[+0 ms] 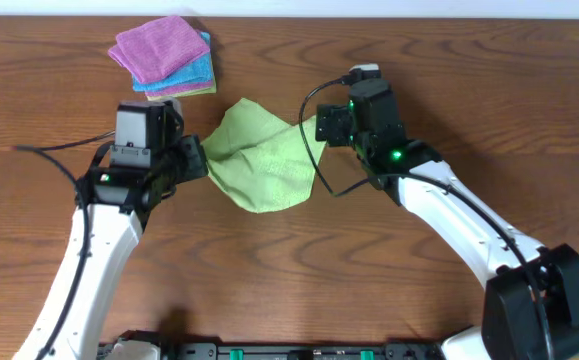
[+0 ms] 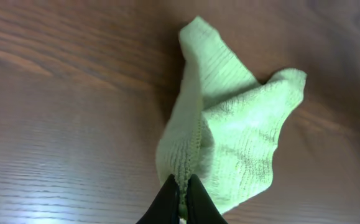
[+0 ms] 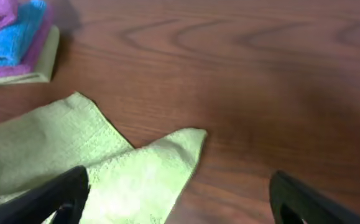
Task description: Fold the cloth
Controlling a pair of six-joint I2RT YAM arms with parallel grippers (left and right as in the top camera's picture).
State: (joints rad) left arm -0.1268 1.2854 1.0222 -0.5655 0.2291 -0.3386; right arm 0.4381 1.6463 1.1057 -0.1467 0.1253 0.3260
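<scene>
From overhead, the cloth [image 1: 264, 160] lies rumpled on the far half of the counter [image 1: 449, 60], about midway between its left and right edges. The stack of folded cloths [image 1: 164, 55] sits apart from it, toward the far left corner. The left gripper [image 1: 201, 160] meets the cloth's left edge, and the right gripper [image 1: 321, 128] hangs at its right corner. The cloth's long axis runs roughly left to right, from one gripper to the other.

In the left wrist view, the left gripper [image 2: 181, 199] has its jaws together, clamped on a hemmed edge of the cloth [image 2: 235, 130]. From that pinch the cloth rises in a ridge and fans away from the jaws into two loose lobes resting on the counter [image 2: 55, 124].

In the right wrist view, the right gripper [image 3: 180, 180] has its jaws wide apart and holds nothing. The cloth [image 3: 74, 155] comes in from the left, passing under the left finger. Its free corner points right and lies just ahead of the gap between the jaws. The stack [image 3: 12, 43] shows at the far left, well clear.

The right arm looks nearer that free corner, which lies straight ahead and slightly low. A short reach down and forward should put the jaws around it.
</scene>
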